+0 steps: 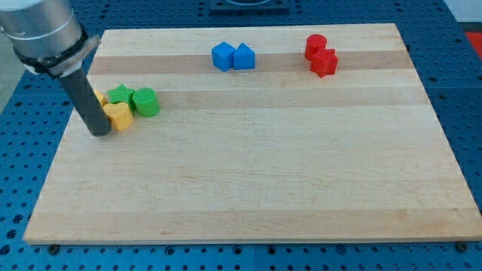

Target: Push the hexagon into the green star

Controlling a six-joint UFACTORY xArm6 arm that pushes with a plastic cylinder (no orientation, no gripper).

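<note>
My tip [99, 132] rests on the board at the view's left, touching the left side of a yellow block [119, 117]. A second yellow block [100, 97], its shape unclear, peeks out behind the rod. The green star [120, 95] sits just above the yellow block and touches it. A green cylinder [144, 102] lies to the right of the star, against it. These four blocks form one tight cluster.
A blue hexagon-like block [223, 56] and a blue block [244, 56] sit together at the view's top centre. A red cylinder [315, 46] and a red block [324, 62] sit at the top right. The wooden board [256, 165] lies on a blue perforated table.
</note>
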